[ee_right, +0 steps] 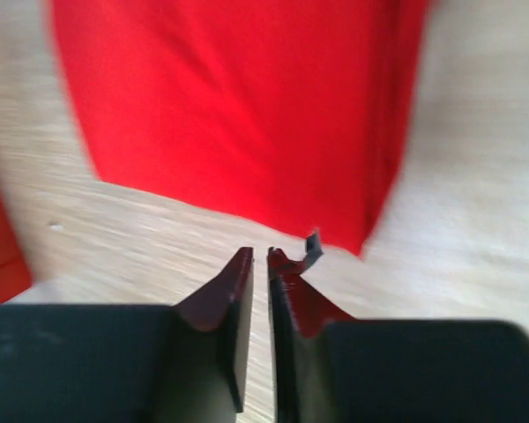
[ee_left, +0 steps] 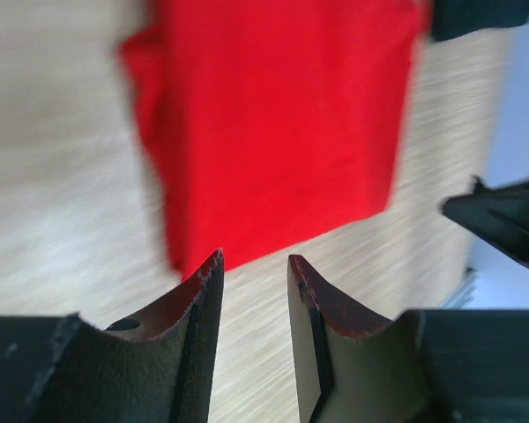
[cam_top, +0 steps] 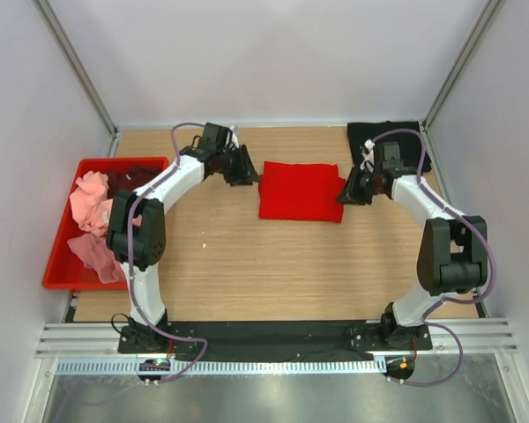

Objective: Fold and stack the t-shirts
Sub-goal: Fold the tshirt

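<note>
Bright red cloth t-shirt (cam_top: 301, 190) lies folded between left gripper (ee_left: 254, 260) — fingers slightly spread — and right gripper (ee_right: 258, 254), fingers nearly together; black cloth t-shirt (cam_top: 404, 134) far right, pink cloth t-shirts (cam_top: 90, 203) crumpled in red plastic crate (cam_top: 57, 269)

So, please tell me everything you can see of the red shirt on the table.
The red shirt is plain bright cloth, soft-looking, folded into a flat rectangle with a smooth top. It lies on the wooden table, between the left pincer and the right pincer, which sit just off its edges; neither holds it.
</note>
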